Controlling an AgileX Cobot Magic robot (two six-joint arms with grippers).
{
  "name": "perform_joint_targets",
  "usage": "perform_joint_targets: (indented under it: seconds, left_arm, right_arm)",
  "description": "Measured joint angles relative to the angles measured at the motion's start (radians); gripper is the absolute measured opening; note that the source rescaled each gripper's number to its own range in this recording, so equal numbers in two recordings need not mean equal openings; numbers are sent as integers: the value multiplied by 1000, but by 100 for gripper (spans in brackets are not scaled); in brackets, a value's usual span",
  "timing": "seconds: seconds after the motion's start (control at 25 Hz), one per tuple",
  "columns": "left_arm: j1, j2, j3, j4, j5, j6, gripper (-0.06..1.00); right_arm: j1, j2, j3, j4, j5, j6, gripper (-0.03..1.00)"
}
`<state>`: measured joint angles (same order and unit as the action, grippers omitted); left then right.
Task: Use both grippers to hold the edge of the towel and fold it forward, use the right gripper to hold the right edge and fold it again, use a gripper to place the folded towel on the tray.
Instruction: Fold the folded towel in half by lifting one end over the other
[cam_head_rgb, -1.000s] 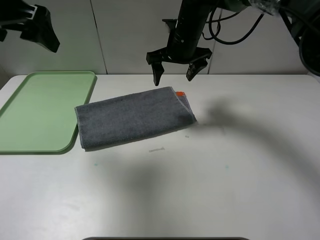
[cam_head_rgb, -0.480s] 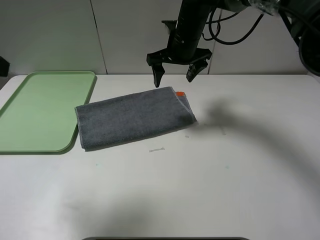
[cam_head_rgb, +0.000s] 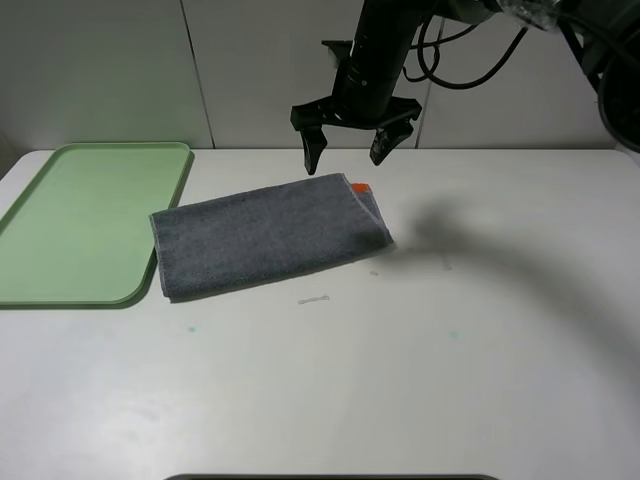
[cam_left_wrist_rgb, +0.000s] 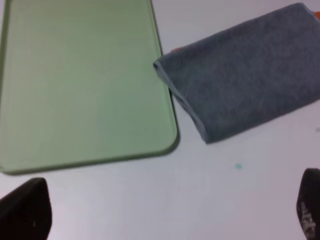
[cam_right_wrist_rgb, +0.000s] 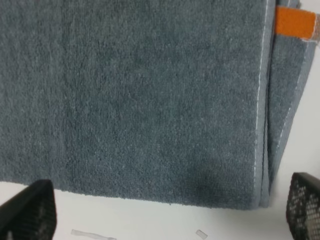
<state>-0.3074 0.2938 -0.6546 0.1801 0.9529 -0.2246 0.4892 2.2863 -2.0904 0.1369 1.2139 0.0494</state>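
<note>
Towel folded into a long grey rectangle, lying flat on the white table. It sits askew, with its far-right corner angled toward the wall. An orange stripe shows at that right end, where the layers stack. The right wrist view shows the pale stitched hem running along that end, with a lower layer protruding just past it.

The light green tray rests at the table's left side and carries nothing. Only the far corner of the towel's left end lies over the tray's right rim.

The right gripper hangs above the towel's far-right corner, clear of the cloth, its fingers spread wide and holding nothing.

The left gripper is outside the high camera's view. Its own wrist view shows both fingers set wide apart and empty, high over the table near the tray's near corner.

A small pale scrap lies on the table just in front of the towel.
</note>
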Motion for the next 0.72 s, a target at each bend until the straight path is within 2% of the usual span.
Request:
perform_joint_targets:
  seconds: [0.28, 0.6, 0.72]
  left_arm:
    - [0, -197, 21, -10, 128, -1, 99]
    - [0, -296, 124, -86, 179, 24, 98]
    - [0, -298, 131, -92, 181, 28, 97]
  right_arm:
    - [31, 0, 0, -1, 1, -1, 100]
    - [45, 0, 0, -11, 0, -1, 100]
    - [46, 0, 0, -19, 1, -1, 100]
